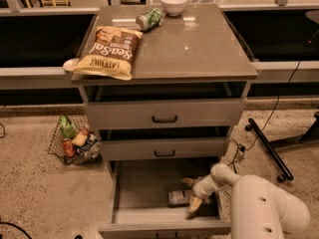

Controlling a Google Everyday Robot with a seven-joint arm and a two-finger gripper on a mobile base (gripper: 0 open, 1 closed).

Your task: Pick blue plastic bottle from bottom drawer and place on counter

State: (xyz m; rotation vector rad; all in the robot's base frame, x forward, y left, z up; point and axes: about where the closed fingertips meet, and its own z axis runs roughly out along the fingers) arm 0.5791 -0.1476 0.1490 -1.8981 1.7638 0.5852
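Observation:
The bottom drawer [142, 183] is pulled open and shows a flat grey inside. The blue plastic bottle [178, 198] lies on its side in the drawer's right half, near the front. My gripper [191, 193] reaches down into the drawer from the right. It is open, with one finger behind the bottle's right end and the other in front of it. The white arm [259, 203] fills the lower right. The counter [199, 49] is the glossy grey-brown top of the cabinet.
On the counter lie a chip bag [110, 51] at the left, a green can [149, 19] and a white bowl [173, 4] at the back. The two upper drawers [164, 116] are shut. A wire basket [75, 141] of items stands on the floor at left, and a black stand base [266, 148] lies at right.

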